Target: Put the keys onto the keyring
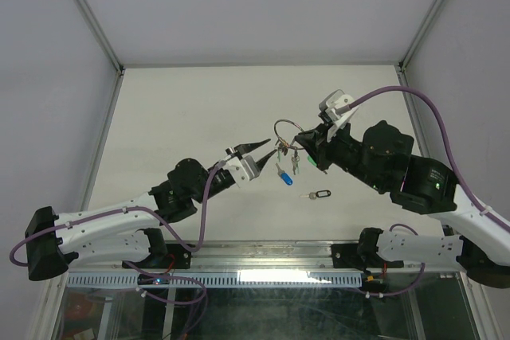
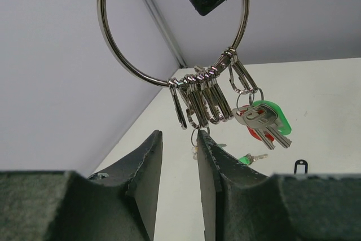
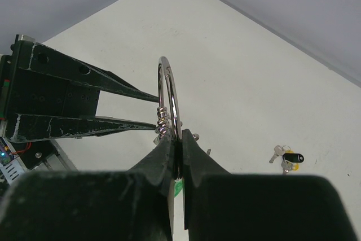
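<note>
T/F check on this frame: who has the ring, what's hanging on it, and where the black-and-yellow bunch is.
1. The right gripper is shut on the keyring. True.
2. The left gripper is clamped on the keyring as well. False: the left gripper is close to the ring, but its jaws stand apart and it does not grip it.
3. A green-capped key and a red-capped key hang from the keyring. True.
4. The black-and-yellow key bunch hangs from the keyring. False: the bunch lies on the table, apart from the ring.
</note>
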Controlling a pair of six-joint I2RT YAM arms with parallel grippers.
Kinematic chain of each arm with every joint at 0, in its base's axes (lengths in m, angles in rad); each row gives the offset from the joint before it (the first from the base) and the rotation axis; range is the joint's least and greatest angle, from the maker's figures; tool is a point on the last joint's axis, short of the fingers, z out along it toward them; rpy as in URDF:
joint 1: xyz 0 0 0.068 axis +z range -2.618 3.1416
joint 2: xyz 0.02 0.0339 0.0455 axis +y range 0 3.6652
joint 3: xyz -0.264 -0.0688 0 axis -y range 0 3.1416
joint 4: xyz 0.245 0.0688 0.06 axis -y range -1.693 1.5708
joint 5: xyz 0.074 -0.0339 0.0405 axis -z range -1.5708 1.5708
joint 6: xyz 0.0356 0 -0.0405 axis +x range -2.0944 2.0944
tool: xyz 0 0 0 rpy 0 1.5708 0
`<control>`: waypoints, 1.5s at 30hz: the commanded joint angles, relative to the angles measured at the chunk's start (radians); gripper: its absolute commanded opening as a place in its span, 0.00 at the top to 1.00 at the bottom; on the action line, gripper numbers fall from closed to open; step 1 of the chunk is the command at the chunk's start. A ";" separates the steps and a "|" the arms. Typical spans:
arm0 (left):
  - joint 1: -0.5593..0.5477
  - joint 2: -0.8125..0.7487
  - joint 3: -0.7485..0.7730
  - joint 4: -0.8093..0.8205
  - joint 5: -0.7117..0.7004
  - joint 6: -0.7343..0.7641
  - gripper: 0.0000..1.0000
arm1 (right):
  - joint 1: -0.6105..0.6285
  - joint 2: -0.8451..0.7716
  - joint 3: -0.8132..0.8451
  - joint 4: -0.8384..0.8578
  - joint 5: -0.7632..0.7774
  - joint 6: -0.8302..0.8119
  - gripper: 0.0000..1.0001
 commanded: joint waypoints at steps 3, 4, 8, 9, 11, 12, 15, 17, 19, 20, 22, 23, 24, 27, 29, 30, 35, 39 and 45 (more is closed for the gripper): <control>-0.012 -0.017 0.048 0.056 -0.028 0.017 0.71 | -0.003 -0.021 0.011 0.080 -0.009 0.015 1.00; -0.012 -0.015 0.049 0.059 -0.028 0.017 0.72 | -0.002 -0.021 0.011 0.082 -0.009 0.016 1.00; -0.012 0.003 0.059 0.063 -0.030 0.019 0.74 | -0.002 -0.020 0.007 0.087 -0.015 0.017 1.00; -0.013 0.008 0.062 0.062 -0.030 0.020 0.74 | -0.003 -0.020 0.005 0.089 -0.016 0.017 1.00; -0.013 0.013 0.066 0.068 -0.026 0.020 0.74 | -0.003 -0.018 0.006 0.089 -0.017 0.019 1.00; -0.013 0.015 0.065 0.072 -0.024 0.020 0.74 | -0.003 -0.018 0.005 0.088 -0.018 0.019 1.00; -0.013 0.021 0.069 0.078 -0.018 0.021 0.74 | -0.002 -0.017 0.005 0.090 -0.019 0.019 1.00; -0.013 0.024 0.071 0.078 -0.015 0.021 0.74 | -0.002 -0.016 0.003 0.091 -0.020 0.019 1.00; -0.013 0.027 0.073 0.078 -0.014 0.022 0.74 | -0.003 -0.014 0.003 0.092 -0.021 0.019 1.00; -0.013 0.029 0.074 0.078 -0.014 0.023 0.74 | -0.003 -0.014 0.004 0.094 -0.022 0.019 1.00; -0.013 0.032 0.076 0.078 -0.011 0.020 0.74 | -0.003 -0.014 0.001 0.097 -0.023 0.019 1.00; -0.013 0.033 0.076 0.079 -0.009 0.020 0.74 | -0.003 -0.014 0.000 0.098 -0.023 0.019 1.00; -0.013 0.034 0.076 0.078 -0.007 0.017 0.73 | -0.003 -0.013 0.001 0.097 -0.022 0.019 1.00; -0.014 0.035 0.076 0.078 -0.002 0.012 0.73 | -0.003 -0.015 0.000 0.098 -0.022 0.019 1.00; -0.015 0.037 0.076 0.079 -0.005 0.012 0.73 | -0.003 -0.015 0.000 0.098 -0.023 0.019 1.00; -0.015 0.039 0.077 0.082 -0.007 0.011 0.73 | -0.002 -0.016 -0.002 0.098 -0.023 0.019 1.00; -0.015 0.051 0.085 0.086 -0.021 0.012 0.76 | -0.003 -0.019 -0.005 0.100 -0.027 0.022 1.00; -0.014 0.058 0.090 0.086 -0.025 0.011 0.81 | -0.002 -0.023 -0.009 0.103 -0.028 0.023 1.00; -0.015 0.053 0.086 0.084 -0.029 0.010 0.95 | -0.003 -0.030 -0.019 0.103 -0.020 0.025 1.00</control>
